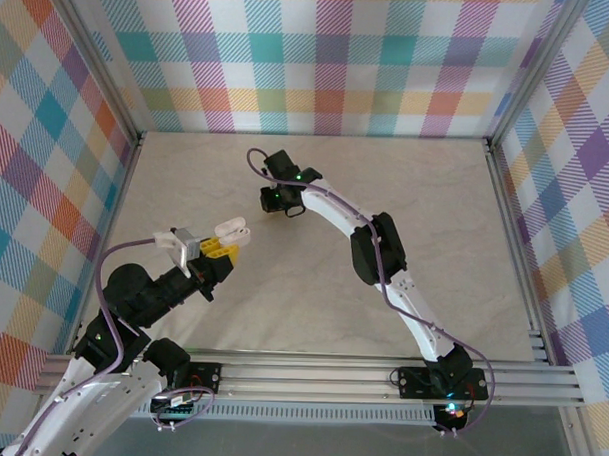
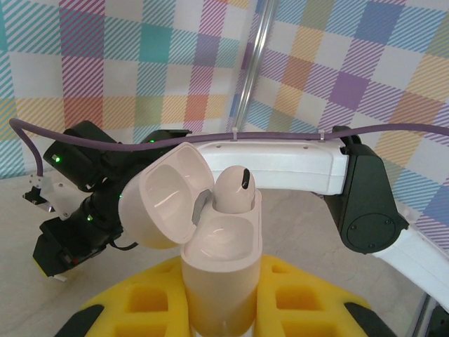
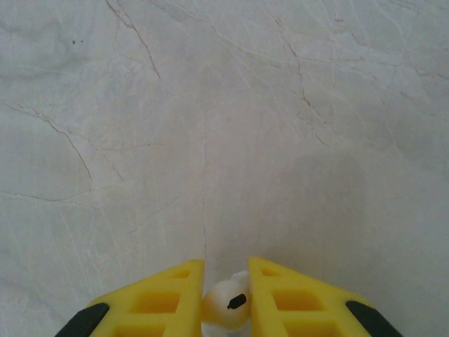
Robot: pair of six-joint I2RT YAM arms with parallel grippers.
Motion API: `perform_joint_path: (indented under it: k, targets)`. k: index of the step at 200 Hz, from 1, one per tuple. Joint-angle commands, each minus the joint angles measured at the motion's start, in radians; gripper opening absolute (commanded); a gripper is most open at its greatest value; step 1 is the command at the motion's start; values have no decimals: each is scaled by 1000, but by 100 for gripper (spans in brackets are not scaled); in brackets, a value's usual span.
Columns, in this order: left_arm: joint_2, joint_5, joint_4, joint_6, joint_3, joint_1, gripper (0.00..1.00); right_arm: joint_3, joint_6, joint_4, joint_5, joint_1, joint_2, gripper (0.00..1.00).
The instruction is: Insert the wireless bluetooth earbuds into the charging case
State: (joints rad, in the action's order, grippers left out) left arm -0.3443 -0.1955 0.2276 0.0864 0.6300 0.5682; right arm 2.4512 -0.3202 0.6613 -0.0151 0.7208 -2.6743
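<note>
Cream-white plastic charging case (image 2: pixel 219 253) stands upright with its lid (image 2: pixel 165 203) flipped open to the left in the left wrist view. 1 white earbud (image 2: pixel 233 188) sits in the far socket, black tip up; the nearer socket looks empty. Left gripper (image 2: pixel 222 295) has its yellow fingers clamped narrow around the case's lower body. Right gripper (image 3: pixel 226 281) is nearly closed too, pinching a 2nd earbud (image 3: pixel 223 309) between its fingertips over the marble table (image 3: pixel 210 140). From the top camera, that gripper is further back and to the right of the case, near but apart, so the 2nd earbud is outside the case.
</note>
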Motion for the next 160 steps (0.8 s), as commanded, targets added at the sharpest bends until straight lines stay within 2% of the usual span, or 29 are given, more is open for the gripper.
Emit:
perform_joint_path:
  k: [1,71,126,160]
  targets:
    - [13,10,-31,10,-11,7,0,-59,22,129,13,5,56,21]
    - [12,13,-39,8,-14,8,0,-418,38,84,70,5,291,23]
    - [-29,-5,-73,5,-3,7,0,-730,-10,117,171,-3,493,25]
    - [-67,-25,-112,19,-10,7,0,-877,-55,128,164,-26,581,25]
